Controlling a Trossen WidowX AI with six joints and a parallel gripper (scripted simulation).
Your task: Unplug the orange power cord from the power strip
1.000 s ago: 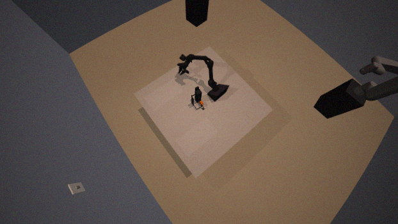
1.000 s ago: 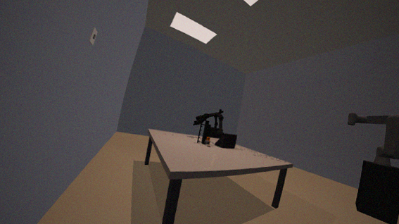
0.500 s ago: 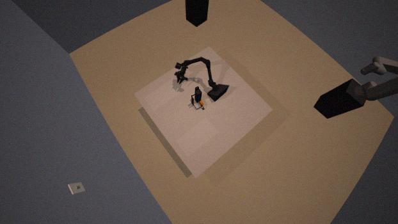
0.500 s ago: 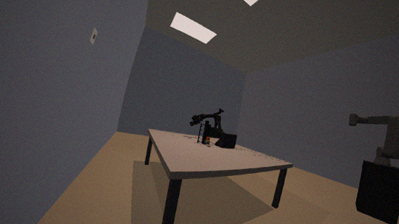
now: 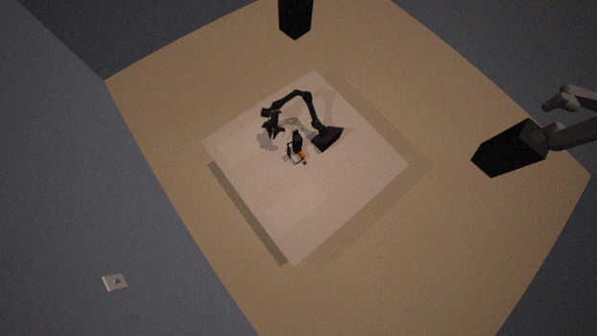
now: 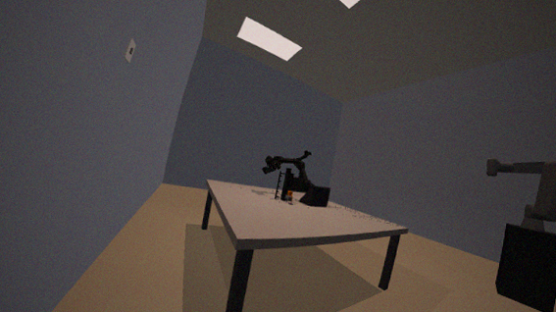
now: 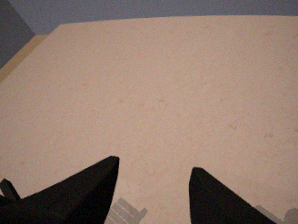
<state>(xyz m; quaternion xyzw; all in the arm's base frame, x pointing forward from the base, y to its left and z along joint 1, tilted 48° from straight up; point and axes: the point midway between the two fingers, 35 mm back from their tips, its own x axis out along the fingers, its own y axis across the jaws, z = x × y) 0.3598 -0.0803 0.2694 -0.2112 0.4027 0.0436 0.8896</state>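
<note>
A small orange thing point(image 5: 302, 155) point(image 6: 290, 194), too small to make out as plug or cord, is at the foot of an upright black block point(image 5: 297, 142) point(image 6: 286, 183). A thin black frame point(image 6: 278, 186) stands beside the block. I cannot make out the power strip or whether the plug is in it. My gripper point(image 5: 274, 134) point(image 7: 154, 171) hangs above the table, to the upper left of the block in the top view. Its fingers are partly open with only table showing between them. It is apart from the orange thing, which is out of the wrist view.
The pale table point(image 5: 355, 178) point(image 6: 293, 223) point(image 7: 150, 75) carries my arm's dark base point(image 5: 327, 138) point(image 6: 317, 196) just beside the black block. A larger grey arm point(image 6: 555, 195) on a black pedestal point(image 5: 511, 149) point(image 6: 528, 267) stands off the table. Another black pedestal point(image 5: 295, 19) is beyond the table's far side.
</note>
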